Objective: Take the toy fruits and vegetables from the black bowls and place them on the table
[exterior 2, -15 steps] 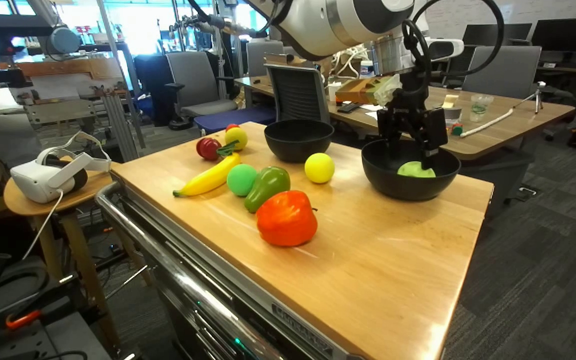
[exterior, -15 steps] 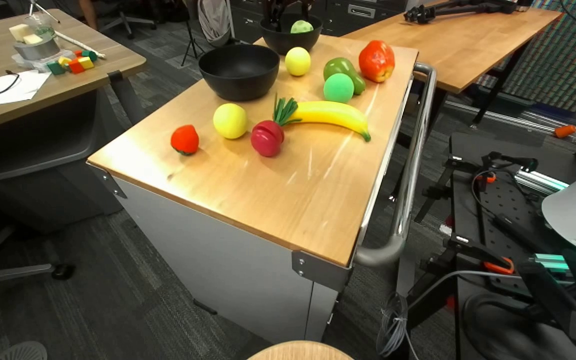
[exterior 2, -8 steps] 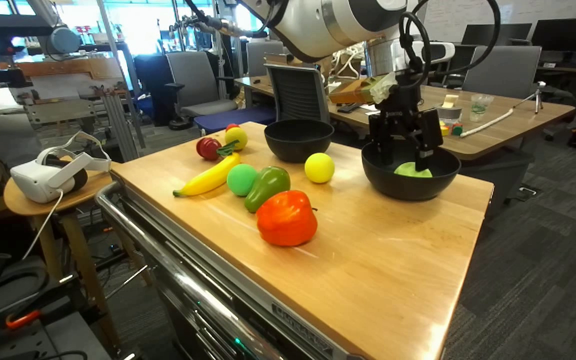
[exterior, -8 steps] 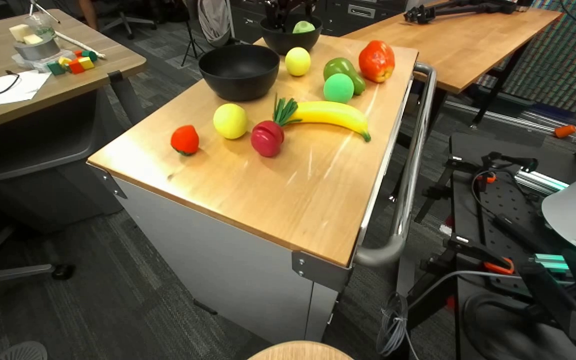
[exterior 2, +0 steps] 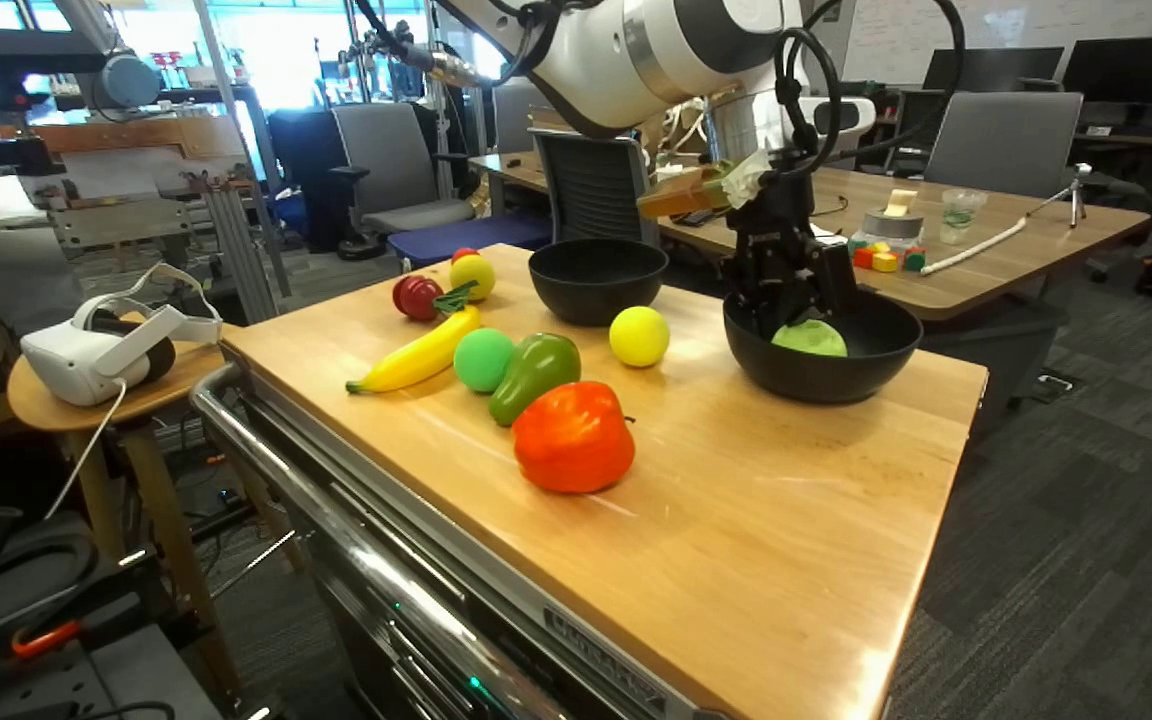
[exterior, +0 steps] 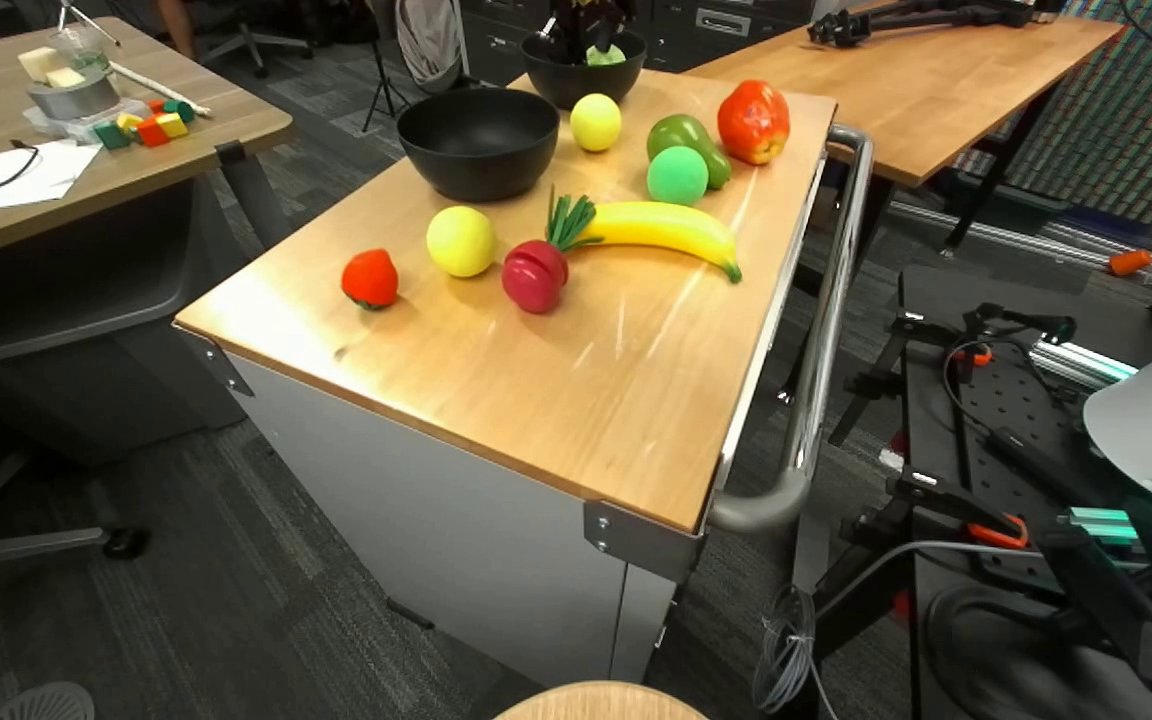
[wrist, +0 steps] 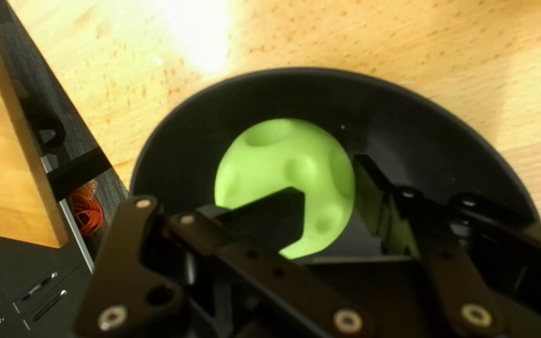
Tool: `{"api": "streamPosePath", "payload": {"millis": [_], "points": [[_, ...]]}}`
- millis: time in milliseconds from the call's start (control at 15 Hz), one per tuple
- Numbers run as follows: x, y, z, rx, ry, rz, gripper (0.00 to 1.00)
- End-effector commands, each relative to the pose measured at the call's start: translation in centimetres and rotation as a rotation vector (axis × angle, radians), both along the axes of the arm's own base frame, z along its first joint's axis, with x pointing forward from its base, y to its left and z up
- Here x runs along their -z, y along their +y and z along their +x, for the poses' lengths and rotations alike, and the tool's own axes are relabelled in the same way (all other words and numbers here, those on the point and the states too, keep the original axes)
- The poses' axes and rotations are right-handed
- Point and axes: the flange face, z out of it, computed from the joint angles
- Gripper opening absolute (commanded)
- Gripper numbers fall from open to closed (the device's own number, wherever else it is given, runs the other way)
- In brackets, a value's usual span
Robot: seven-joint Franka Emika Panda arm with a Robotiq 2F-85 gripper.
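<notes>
Wrist view gives the clearest look: the green dimpled ball is inside the black bowl, toward nine or ten o'clock from the bowl's middle. The gripper reaches into this bowl with its jaws standing partly apart. One finger lies across the ball from about seven o'clock and hides some of it; the other finger is at three o'clock, close against the edge or touching it, I cannot tell which. Whether the ball is really held, I also cannot tell.

I expect the ball to be light, and rather stiff or only a little soft, so I do not fear to break it. Its surface looks dimpled, and because it is round it may roll or slip out if it is pinched above its widest part. The better hold, I think, is across the full width, one finger at three o'clock and one at nine, both reaching deep.

In an exterior view, the second black bowl stands between nine and ten o'clock from this one; the table, where the ball should go, stretches toward seven o'clock.
</notes>
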Motion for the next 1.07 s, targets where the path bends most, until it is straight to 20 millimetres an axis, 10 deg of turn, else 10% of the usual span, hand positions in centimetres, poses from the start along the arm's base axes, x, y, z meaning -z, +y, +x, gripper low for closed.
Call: {"api": "streamPosePath", "payload": {"millis": [0, 133, 267, 667, 1000], "points": [[-0.3, 0.5, 0.3, -0.026, 0.019, -0.021, 0.05], [-1.4, 0.5, 0.6, -0.051, 0.006, -0.044, 0.00], [-3.0, 0.7, 0.9, -0.088, -0.006, -0.069, 0.29], [-6.9, 0.8, 1.8, -0.210, -0.017, -0.184, 0.69], [-6.2, 0.0, 1.7, -0.210, -0.012, -0.174, 1.00]]}}
